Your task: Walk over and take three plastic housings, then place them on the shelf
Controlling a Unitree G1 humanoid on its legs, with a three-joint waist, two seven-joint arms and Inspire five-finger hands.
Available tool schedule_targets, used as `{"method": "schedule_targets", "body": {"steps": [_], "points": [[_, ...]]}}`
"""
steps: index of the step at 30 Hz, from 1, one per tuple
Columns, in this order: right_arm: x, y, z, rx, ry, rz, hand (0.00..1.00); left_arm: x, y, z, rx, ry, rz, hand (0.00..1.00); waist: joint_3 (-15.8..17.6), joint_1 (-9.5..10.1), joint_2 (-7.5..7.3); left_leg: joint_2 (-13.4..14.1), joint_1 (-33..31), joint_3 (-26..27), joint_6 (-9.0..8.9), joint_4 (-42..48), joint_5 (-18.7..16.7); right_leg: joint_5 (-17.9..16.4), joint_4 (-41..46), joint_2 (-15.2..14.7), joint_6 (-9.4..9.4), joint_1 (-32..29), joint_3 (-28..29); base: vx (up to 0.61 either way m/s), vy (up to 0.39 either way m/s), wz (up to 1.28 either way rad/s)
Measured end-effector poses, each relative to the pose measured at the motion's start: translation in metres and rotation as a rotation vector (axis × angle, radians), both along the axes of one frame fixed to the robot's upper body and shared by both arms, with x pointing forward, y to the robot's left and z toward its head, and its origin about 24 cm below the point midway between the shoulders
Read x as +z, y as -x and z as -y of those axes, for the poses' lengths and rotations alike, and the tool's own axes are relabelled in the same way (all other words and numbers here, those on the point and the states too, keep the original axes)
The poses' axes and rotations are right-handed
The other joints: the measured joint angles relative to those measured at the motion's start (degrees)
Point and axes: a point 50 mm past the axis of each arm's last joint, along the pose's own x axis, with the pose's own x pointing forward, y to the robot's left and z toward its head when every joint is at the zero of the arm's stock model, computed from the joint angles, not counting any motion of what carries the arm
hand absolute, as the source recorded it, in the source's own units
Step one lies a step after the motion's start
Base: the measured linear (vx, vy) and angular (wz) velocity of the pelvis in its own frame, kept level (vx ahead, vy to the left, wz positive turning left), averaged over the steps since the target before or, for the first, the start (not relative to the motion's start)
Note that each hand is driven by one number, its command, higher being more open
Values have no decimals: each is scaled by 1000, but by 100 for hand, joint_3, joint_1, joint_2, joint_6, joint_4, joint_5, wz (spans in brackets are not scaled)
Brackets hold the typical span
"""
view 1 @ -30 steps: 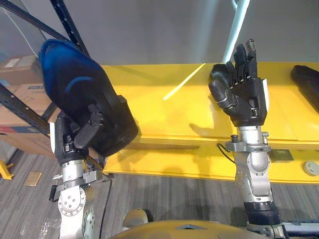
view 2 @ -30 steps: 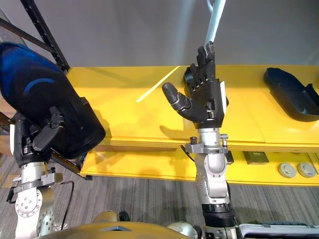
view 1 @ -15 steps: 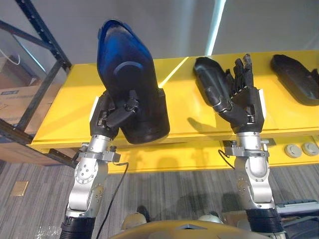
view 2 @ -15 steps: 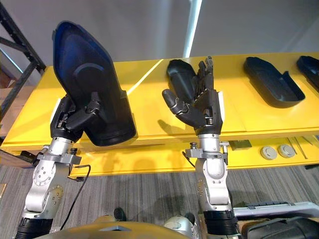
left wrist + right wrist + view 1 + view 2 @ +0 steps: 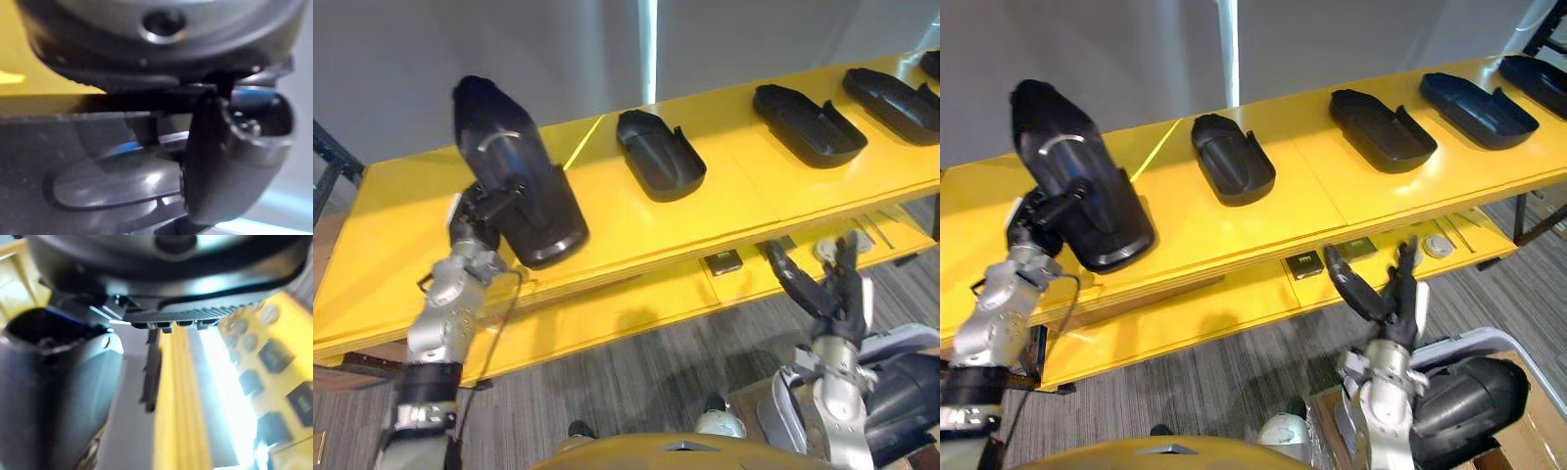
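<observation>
Black housings (image 5: 661, 155) line shelf (image 5: 744, 186) beside held housing (image 5: 514, 147).

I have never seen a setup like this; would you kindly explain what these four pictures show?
This is a humanoid robot; its two arms end in dark fingered hands. The two wide pictures come from two cameras on its head, looking down; the two close ones from cameras on its wrists. Dark plastic housings, such as the nearest housing, lie in a row on the yellow shelf. The left hand grips the held housing, tilted, over the shelf's left part. The right hand hangs open and empty, low before the shelf.
</observation>
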Motion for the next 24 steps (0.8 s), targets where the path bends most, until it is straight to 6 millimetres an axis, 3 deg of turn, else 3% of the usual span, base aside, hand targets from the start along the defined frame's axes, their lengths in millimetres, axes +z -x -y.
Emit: {"method": "schedule_targets", "body": {"steps": [2,5,11,19,24], "points": [[-22,21,4,-6,-1,-127,100,12,-4,-20,49,-6,-10,0,-13,-19,23,11,35,94,-6,-1,-8,-1,0,18,-1,-12,89,-16,0,-18],[-43,35,-1,28,-38,-230,100,23,-11,-32,69,-34,-21,0,-20,-37,47,27,-19,118,-3,-2,-5,0,2,34,-2,-83,106,-31,-11,-4],[-67,42,-17,123,-92,-341,100,15,-22,-48,67,-30,-175,0,-32,-45,68,27,-173,93,26,-2,34,-24,33,28,-37,-225,105,-21,-6,2],[-95,51,-41,311,-201,-464,100,3,-28,-44,7,71,-256,0,75,22,12,21,-451,-65,73,8,99,-235,487,-60,-126,-593,50,8,0,9],[-96,45,-49,336,-216,-461,100,18,-35,-43,-27,40,-221,0,374,33,-62,13,-498,-113,88,8,129,-404,695,-114,-63,-691,60,-16,-6,6]]}}
